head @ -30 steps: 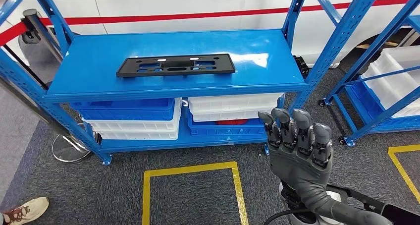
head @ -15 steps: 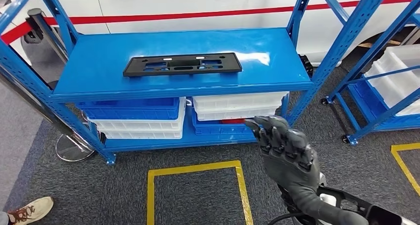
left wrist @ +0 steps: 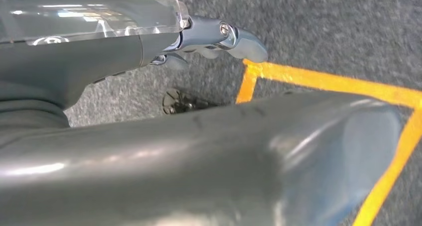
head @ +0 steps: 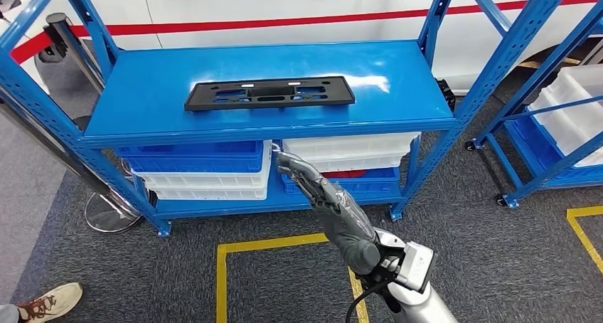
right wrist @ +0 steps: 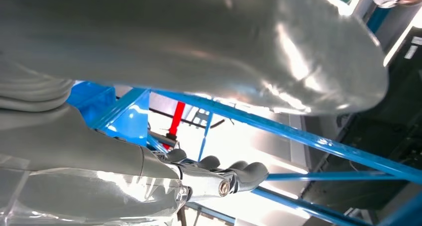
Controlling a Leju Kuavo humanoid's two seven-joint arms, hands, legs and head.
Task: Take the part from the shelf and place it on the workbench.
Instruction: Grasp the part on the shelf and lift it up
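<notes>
right hand (head: pixel 323 195): empty, fingers extended, near the shelf's front edge | left hand (left wrist: pixel 214 39): empty, over carpet | flat black plastic part (head: pixel 269 93): on blue metal shelf (head: pixel 398 81)

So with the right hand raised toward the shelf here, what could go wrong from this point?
The right hand sits below the blue shelf's front edge, so lifting straight up could strike that edge. The flat black plastic part lies flush on the glossy shelf, so fingers may push it back instead of getting under it.
</notes>
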